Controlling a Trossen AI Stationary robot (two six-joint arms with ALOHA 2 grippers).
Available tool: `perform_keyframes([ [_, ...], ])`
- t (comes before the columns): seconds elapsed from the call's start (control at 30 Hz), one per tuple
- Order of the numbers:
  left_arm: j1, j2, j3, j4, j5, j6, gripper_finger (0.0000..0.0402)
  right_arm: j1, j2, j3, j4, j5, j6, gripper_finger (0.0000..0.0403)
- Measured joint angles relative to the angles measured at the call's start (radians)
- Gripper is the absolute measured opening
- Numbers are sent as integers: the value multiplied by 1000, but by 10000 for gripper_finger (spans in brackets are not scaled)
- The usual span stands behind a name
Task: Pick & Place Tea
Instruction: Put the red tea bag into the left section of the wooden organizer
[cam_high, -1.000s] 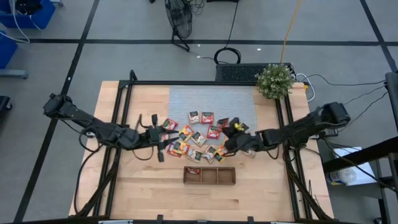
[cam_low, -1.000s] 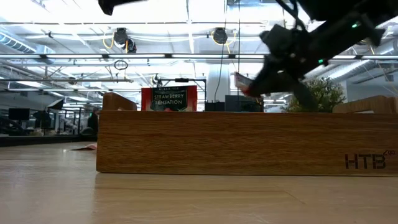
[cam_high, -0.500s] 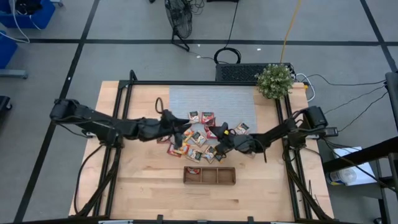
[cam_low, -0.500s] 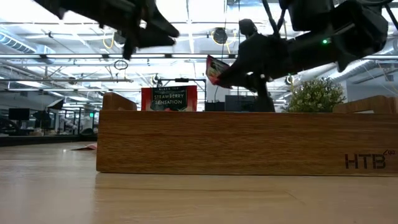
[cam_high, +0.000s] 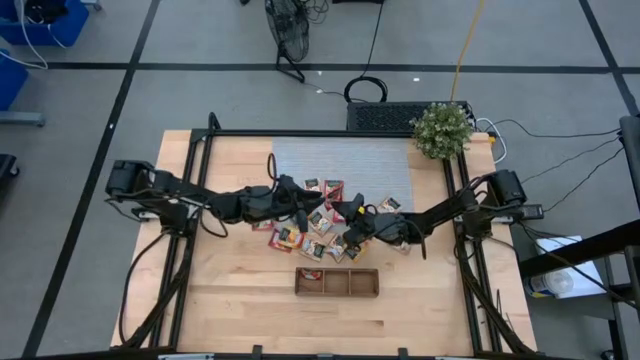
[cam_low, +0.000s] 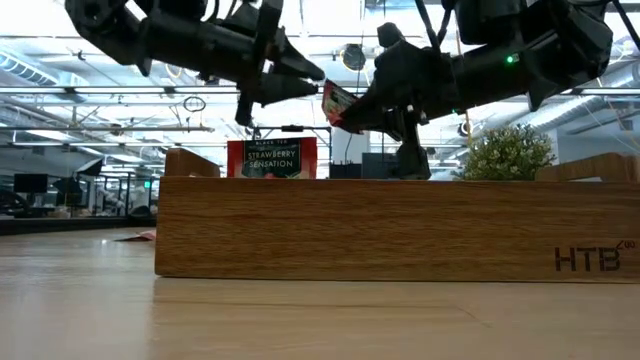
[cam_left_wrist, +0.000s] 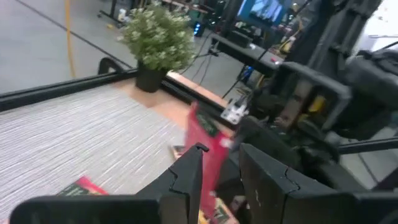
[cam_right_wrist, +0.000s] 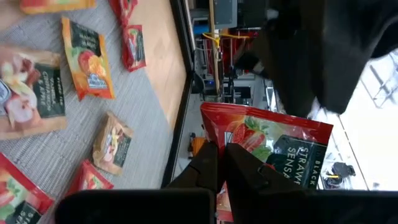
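Note:
A red tea packet (cam_low: 338, 103) hangs in the air above the pile of loose tea packets (cam_high: 320, 222) on the grey mat (cam_high: 385, 165). My right gripper (cam_right_wrist: 222, 163) is shut on it, reaching in level from the table's right. My left gripper (cam_left_wrist: 221, 171) comes level from the left and is open. Its two fingers (cam_left_wrist: 186, 180) stand on either side of the packet's (cam_left_wrist: 208, 143) free edge; whether they touch it I cannot tell. Another red packet (cam_low: 272, 158) stands upright in the wooden tray's left compartment. My right gripper pinches the red packet between its two fingers at one edge, near a corner (cam_right_wrist: 219, 138). The fingers come level from the table's right. The packet is lifted clear of the mat, stands out beyond the fingertips and faces its printed side (cam_right_wrist: 273, 140) toward the camera.
The three-compartment wooden tray (cam_high: 337, 283) lies near the front edge, in front of the pile. A potted plant (cam_high: 441, 130) stands at the far right corner. Black frame rails (cam_high: 195, 200) run along both sides of the table. Bare wood lies left and right of the tray.
My left gripper has swept toward the table's right and down, rolling as it went, up to the lifted packet. My right gripper has carried the red packet a little toward the left and higher, and has turned level, so the packet now faces sideways.

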Motion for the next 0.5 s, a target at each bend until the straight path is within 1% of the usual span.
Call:
perform_keyframes([
  [0.07,9,21,1,37,0,-8,109,0,0,0,1,-20,18,4],
  [0.13,17,28,0,28,0,-19,109,0,0,0,1,-38,22,4],
  [0.5,38,26,0,12,4,-20,109,-13,0,0,9,-41,33,4],
])
